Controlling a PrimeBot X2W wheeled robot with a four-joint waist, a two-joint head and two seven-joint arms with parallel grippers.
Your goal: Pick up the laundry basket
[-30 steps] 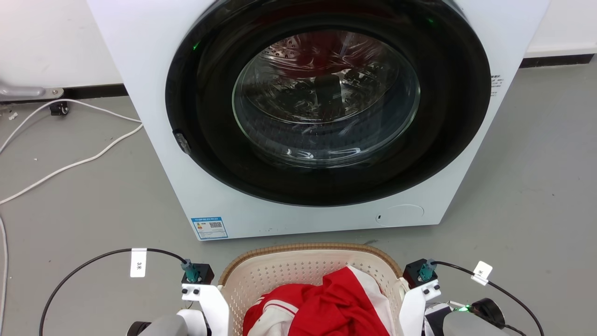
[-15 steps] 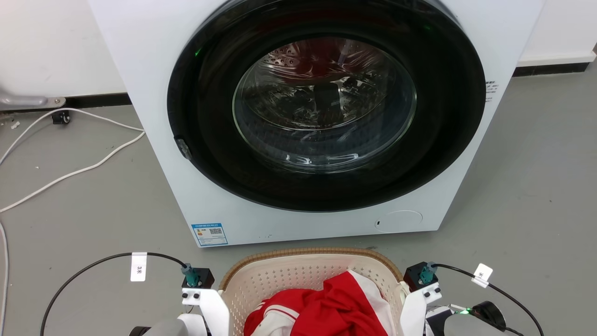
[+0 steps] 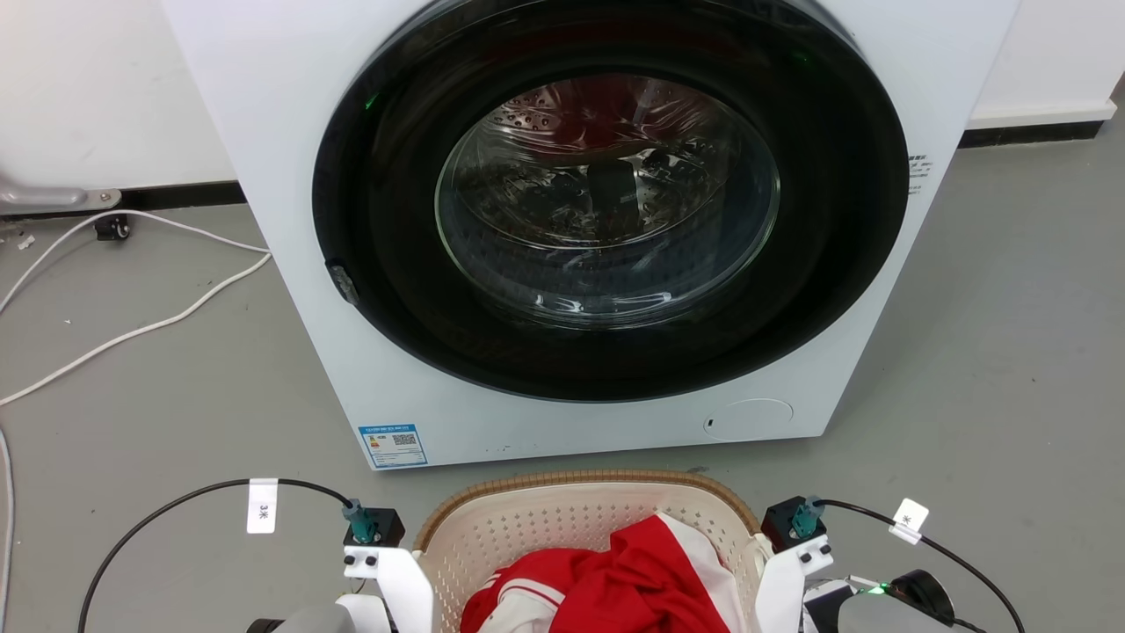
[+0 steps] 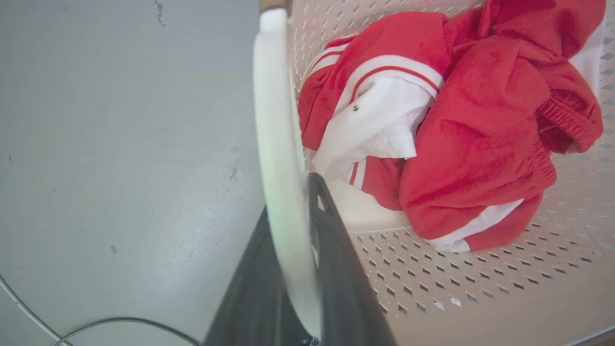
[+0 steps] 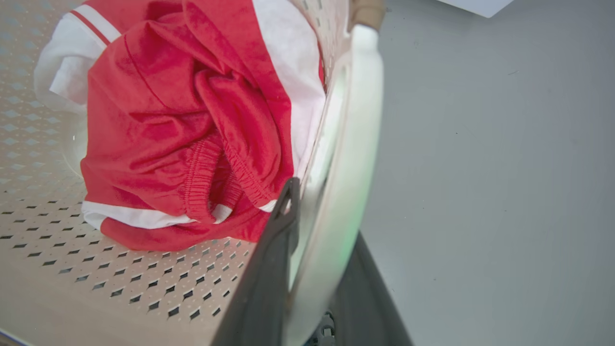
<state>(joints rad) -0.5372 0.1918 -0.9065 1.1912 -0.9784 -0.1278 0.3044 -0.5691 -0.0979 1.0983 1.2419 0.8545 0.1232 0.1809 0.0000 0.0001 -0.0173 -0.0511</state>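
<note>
Now: you have both grippers on the laundry basket, one at each side handle, so the step in hand looks like the lift itself.
Basket position: it sits low at the bottom of the head view, between the two arms and just in front of the washer. Red and white clothes lie heaped inside. You cannot tell from these views whether its base is off the floor.
Left gripper: closed to a narrow gap around the left handle, one dark finger inside the basket wall and one outside, with the white band pinched between them.
Right gripper: the same hold on the right handle, inner finger beside the clothes, outer finger on the floor side.
Risk, slip: the handles look smooth and thin. If you raise quickly, a band could slide through the fingers and drop that side.
Risk, tilt: if one arm rises ahead of the other, the basket would likely tip and the clothes could spill over the brown rim.
Risk, collision: the far rim is near the washer front. A forward swing as you lift could knock it.
Risk, flex: pulling the arms apart may bend the handles outward and loosen both holds.
</note>
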